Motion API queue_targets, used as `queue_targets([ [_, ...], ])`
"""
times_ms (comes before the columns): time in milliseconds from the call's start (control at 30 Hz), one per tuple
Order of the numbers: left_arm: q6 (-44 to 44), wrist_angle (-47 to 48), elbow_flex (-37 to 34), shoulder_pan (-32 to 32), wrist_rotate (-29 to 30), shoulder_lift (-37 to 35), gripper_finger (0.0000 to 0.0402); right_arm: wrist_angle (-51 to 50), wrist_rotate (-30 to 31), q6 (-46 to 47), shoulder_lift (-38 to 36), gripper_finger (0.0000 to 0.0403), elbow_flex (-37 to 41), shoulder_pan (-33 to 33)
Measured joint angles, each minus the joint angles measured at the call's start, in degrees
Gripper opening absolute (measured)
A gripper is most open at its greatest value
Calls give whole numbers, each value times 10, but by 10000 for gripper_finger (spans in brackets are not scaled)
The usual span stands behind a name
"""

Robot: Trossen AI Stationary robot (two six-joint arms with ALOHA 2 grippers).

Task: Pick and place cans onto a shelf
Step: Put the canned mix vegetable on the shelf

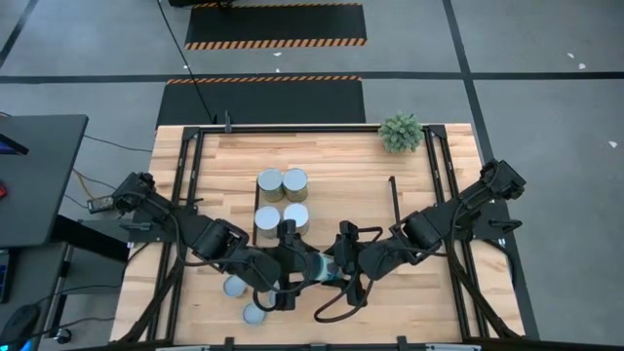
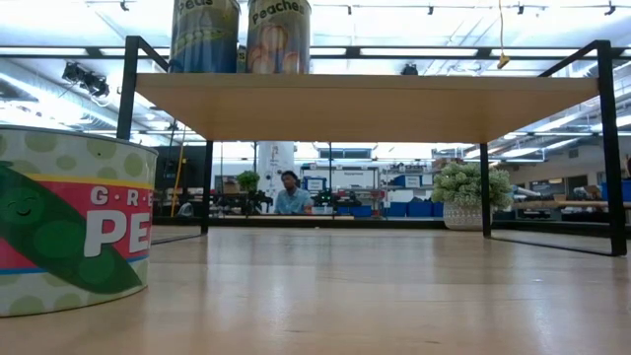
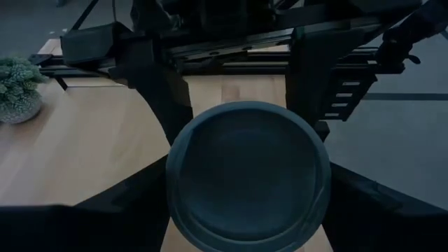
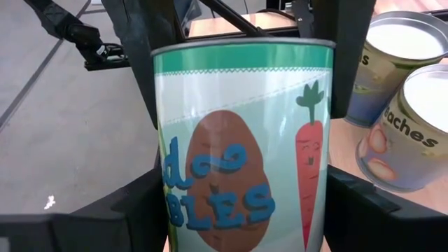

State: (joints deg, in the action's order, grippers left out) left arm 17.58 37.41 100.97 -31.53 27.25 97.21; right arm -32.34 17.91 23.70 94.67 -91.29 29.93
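Note:
A can with a green vegetable label hangs above the table's near middle, between my two grippers. My left gripper comes from the left and my right gripper from the right; both are shut on it. The left wrist view shows the can's round dark end, the right wrist view its label side. Several cans stand upright on the shelf. Three smaller cans stand on the table near its front left. My left gripper pinches the can's side wall between its two fingers, close to the end that faces its camera. The fingers lie along the can, slanting down from the table's left. The can is lifted clear of the table, tipped off upright. My right gripper has the can's label wall between its two fingers, one on each side. The fingers lie across the can and slant down from the table's right. The left gripper's fingers sit at the can's other end.
A small potted plant stands at the shelf's far right corner. The low view has a peas can close by on the table, the shelf board overhead with two cans on it, and a person far behind.

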Motion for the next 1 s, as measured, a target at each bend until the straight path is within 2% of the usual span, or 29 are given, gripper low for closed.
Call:
queue_targets([
  [267,4,0,0,0,26,-13,314,-2,2,-23,-9,296,-5,-7],
  [633,-3,9,-1,23,27,-41,317,-5,7,-31,-27,296,-7,-25],
  [867,4,9,0,51,-25,-43,321,-18,-5,-34,-36,296,-5,-25],
  [1000,44,-1,0,77,-78,-44,369,-35,-11,-38,-36,297,-4,-24],
])
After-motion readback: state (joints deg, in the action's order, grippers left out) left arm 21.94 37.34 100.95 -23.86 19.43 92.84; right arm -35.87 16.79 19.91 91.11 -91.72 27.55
